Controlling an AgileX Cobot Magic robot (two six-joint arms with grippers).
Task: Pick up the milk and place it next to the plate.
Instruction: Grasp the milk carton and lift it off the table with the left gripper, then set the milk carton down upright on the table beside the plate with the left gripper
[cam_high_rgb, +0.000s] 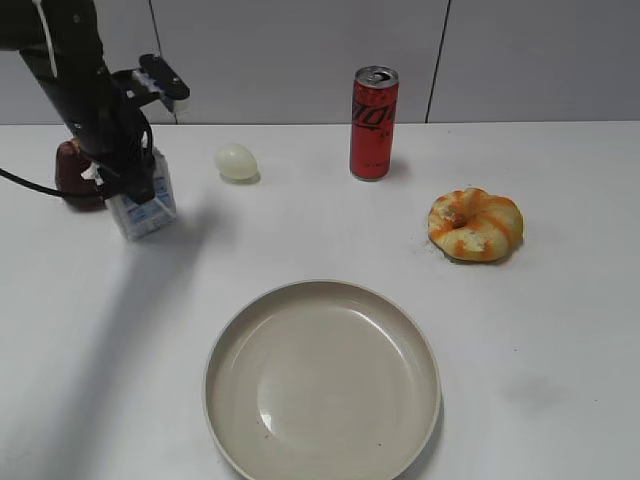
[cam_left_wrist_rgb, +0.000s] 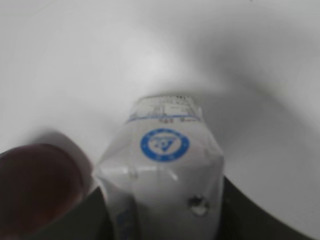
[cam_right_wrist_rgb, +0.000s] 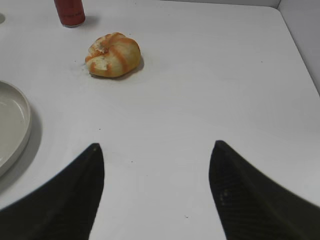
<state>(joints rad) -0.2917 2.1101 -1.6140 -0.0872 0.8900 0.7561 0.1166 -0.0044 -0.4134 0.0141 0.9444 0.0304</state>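
Observation:
The milk (cam_high_rgb: 150, 208), a small white and blue carton, is at the far left of the table and leans a little. My left gripper (cam_high_rgb: 128, 180) comes down over it from above. In the left wrist view its dark fingers (cam_left_wrist_rgb: 162, 222) are closed against both sides of the carton (cam_left_wrist_rgb: 165, 145). I cannot tell whether the carton rests on the table or is lifted. The plate (cam_high_rgb: 320, 291), wide and cream, lies at the front centre, and its rim shows in the right wrist view (cam_right_wrist_rgb: 17, 117). My right gripper (cam_right_wrist_rgb: 156, 145) is open and empty over bare table, right of the plate.
A dark red round object (cam_high_rgb: 72, 172) sits just left of the milk and also shows in the left wrist view (cam_left_wrist_rgb: 37, 180). A pale egg (cam_high_rgb: 237, 161), a tall red can (cam_high_rgb: 373, 122) and an orange-glazed bread ring (cam_high_rgb: 475, 224) stand farther back.

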